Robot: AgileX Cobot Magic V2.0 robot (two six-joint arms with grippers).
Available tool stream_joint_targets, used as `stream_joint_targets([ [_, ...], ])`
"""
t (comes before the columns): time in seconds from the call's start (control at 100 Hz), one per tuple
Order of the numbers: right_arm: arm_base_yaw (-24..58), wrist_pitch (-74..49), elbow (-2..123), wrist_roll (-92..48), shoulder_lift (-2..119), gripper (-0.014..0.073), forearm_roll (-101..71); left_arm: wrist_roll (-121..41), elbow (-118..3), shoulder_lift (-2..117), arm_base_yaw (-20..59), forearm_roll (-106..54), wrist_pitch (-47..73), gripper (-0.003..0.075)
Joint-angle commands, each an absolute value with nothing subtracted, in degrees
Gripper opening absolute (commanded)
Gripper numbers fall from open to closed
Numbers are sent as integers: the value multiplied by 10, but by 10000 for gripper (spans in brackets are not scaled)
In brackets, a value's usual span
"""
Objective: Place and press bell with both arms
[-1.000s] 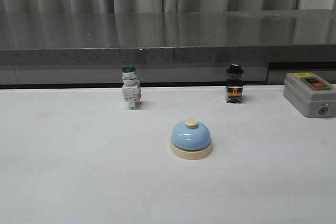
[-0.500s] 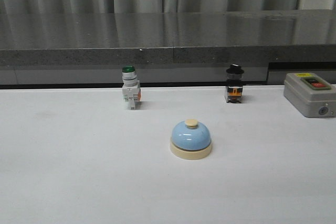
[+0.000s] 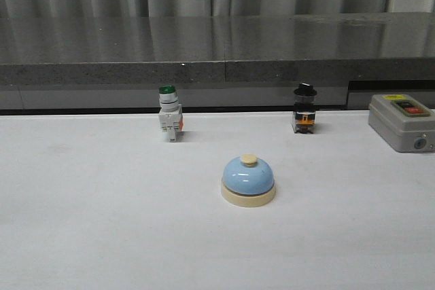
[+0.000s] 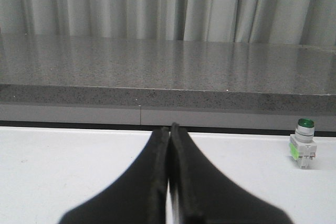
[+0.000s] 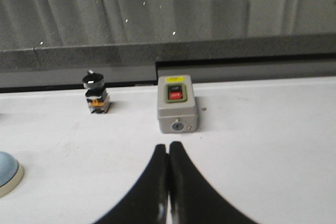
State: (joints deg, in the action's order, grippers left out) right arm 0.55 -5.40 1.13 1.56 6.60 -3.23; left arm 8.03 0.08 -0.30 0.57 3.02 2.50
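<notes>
The bell (image 3: pixel 249 180), with a light-blue dome, cream base and cream button, stands on the white table (image 3: pixel 102 222) near the middle of the front view. Its edge shows in the right wrist view (image 5: pixel 6 170). Neither arm shows in the front view. My left gripper (image 4: pixel 169 129) is shut and empty above the table, far from the bell. My right gripper (image 5: pixel 168 147) is shut and empty, with the bell off to one side of it.
A green-capped white switch (image 3: pixel 168 114) stands at the back left, also in the left wrist view (image 4: pixel 303 144). A black-capped switch (image 3: pixel 304 109) stands at the back right. A grey control box (image 3: pixel 402 122) sits at the far right. A dark stone ledge (image 3: pixel 217 45) runs behind the table.
The whole front view has shifted very slightly; the bell and the other things hold their places on the table. No arm has come into that view.
</notes>
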Motion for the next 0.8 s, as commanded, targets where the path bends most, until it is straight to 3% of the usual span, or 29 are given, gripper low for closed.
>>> stream_joint_targets([
  [0.0,23,-23,51,15,132,-60,-46,81,24,-21,4,26,-21,-20],
  [0.37,163,78,128,15,415,-60,-27,81,24,-21,4,26,-21,-20],
  [0.79,306,41,330,15,721,-60,-6,81,24,-21,4,26,-21,-20],
])
